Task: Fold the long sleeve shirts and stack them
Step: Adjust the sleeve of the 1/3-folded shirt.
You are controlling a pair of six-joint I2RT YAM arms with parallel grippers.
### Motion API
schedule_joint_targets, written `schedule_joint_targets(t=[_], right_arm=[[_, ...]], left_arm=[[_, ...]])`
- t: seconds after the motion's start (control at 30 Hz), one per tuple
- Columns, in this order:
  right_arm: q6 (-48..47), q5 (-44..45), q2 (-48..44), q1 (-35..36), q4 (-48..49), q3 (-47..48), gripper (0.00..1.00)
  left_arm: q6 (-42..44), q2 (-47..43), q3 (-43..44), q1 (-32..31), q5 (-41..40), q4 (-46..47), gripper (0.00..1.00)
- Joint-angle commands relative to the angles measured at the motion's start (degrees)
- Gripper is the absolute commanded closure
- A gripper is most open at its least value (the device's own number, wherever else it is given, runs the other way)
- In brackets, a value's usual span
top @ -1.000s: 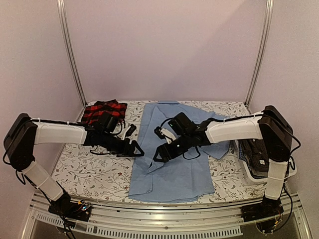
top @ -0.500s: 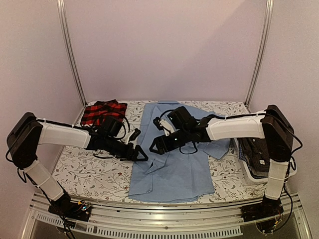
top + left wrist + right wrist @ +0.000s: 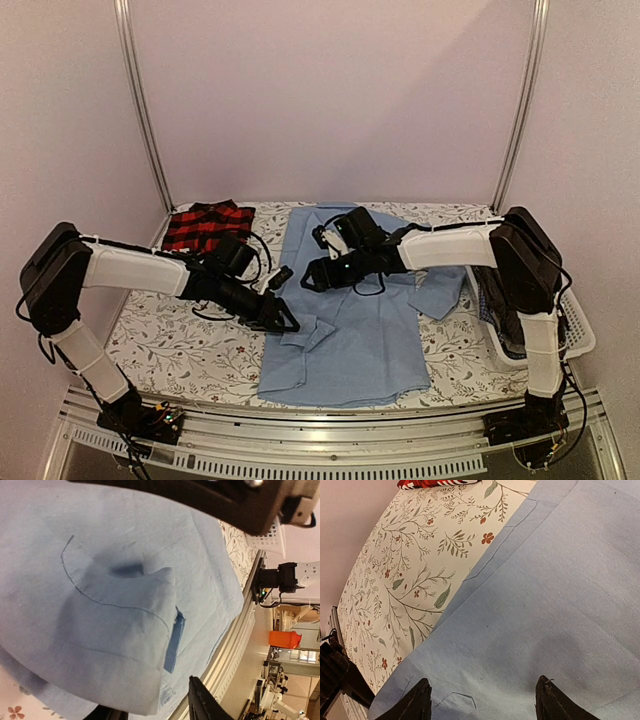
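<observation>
The desk (image 3: pixel 190 340), covered with a flowered cloth, carries the light blue shirt (image 3: pixel 350 340) spread flat in its middle. The shirt's long axis runs from the near edge to the far side, with the collar at the far end. At the right edge stands the white basket (image 3: pixel 580 335) with dark shirts (image 3: pixel 505 310) inside. The red-and-black plaid shirt (image 3: pixel 205 222) lies already folded in the far left corner.

Both arms reach to the left side of the blue shirt. The left pincer (image 3: pixel 285 322) is at the shirt's left edge, at the turned-in left sleeve (image 3: pixel 305 335). The right pincer (image 3: pixel 308 278) hovers farther from the bases, over the shoulder area. So the cloth lies to the right of the left pincer and directly under the right one. I judge that the next fold goes across the long axis, toward the right.

The top view does not show the jaws clearly. In the left wrist view one dark finger (image 3: pixel 200 702) is apart from the other, and the cuff (image 3: pixel 171 642) hangs just between them. I cannot tell whether they press it. The right wrist view shows its fingers (image 3: pixel 417 702) wide apart, holding nothing, with only blue cloth below.
</observation>
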Motion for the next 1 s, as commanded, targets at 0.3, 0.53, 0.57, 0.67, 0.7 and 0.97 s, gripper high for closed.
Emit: schedule_joint_targets(t=[0.3,0.53,0.57,0.67,0.7,0.97], right_arm=[[0.46,-0.53,4.74,-0.42,-2.06,5.20,0.30],[-0.85,2.73,2.18,-0.42,-3.80,5.02,0.30],[-1.05,3.04,2.03,-0.40,-3.86,5.02,0.30],[-1.19,3.48,1.82,-0.50,-4.22,4.95,0.30],[-1.26,3.55,1.89,-0.51,-4.32,4.93,0.30],[-1.28,3.60,2.58,-1.01,-4.48,5.07,0.29]], left_arm=[[-4.10,-3.67,2.15,0.58,3.22,-11.95,0.88],[-5.32,-1.73,-1.19,0.74,0.73,-12.17,0.89],[-5.56,-1.45,-1.41,0.80,0.20,-12.05,0.91],[-5.82,-0.51,-1.97,1.03,-0.41,-11.91,0.95],[-5.99,-0.20,-2.26,1.03,-0.45,-12.03,0.97],[-5.38,0.33,-3.34,1.72,-0.45,-14.39,1.00]])
